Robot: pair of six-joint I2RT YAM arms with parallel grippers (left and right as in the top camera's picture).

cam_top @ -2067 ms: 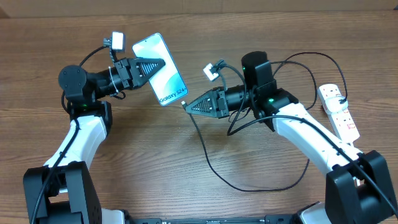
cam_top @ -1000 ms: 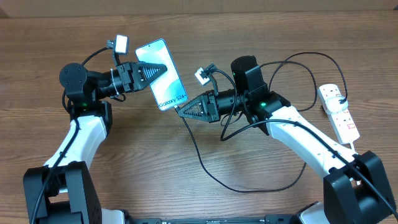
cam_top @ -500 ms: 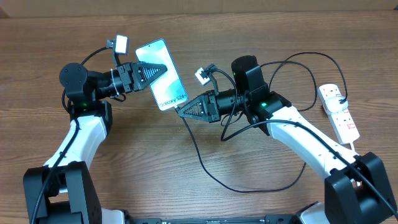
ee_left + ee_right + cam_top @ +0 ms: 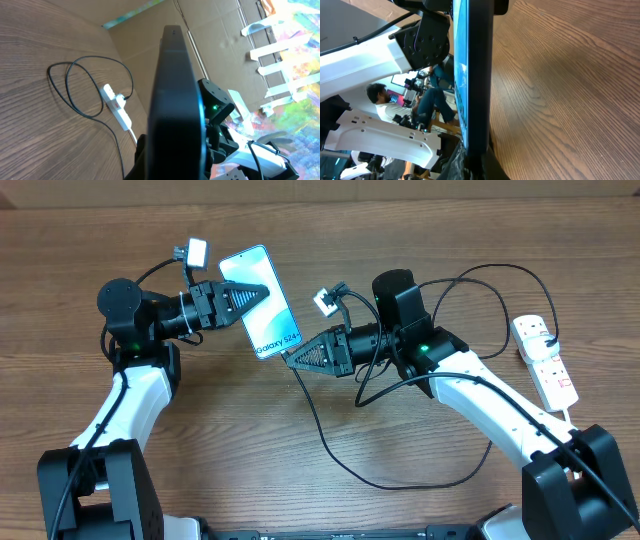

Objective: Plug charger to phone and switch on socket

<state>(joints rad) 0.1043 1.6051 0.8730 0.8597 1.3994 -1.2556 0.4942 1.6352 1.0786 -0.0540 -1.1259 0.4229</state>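
**Left gripper** [image 4: 266, 286]: closed on the phone [image 4: 278, 322]. Its fingers clamp the long side that faces the left arm, near the middle of the body. The phone is held screen up towards the overhead camera and lies diagonally, with the end bearing the printed model name pointing to the centre of the table [image 4: 240, 445]. In the left wrist view it shows only as a dark edge running straight out from the fingers.

**Right gripper** [image 4: 290, 358]: closed on the plug end of the charger [image 4: 400, 486]. The thin black cable leaves the fingertips directly. The tips sit against the phone's lower short edge, at its middle, below the printed name. The plug tip is hidden between the fingers and the phone, so it cannot be told whether it is seated in the port. In the right wrist view the phone's black edge and a strip of blue screen rise straight from the fingertips.

**Charger cable**: it drops from the right gripper, sweeps in a wide loop across the near part of the table, then passes under the right arm and curves round towards the far right.

**Socket** [image 4: 545, 360]: it lies flat at the far right of the table, well apart from both grippers, with a white plug in its upper end. Its red switches are too small for their position to be read.
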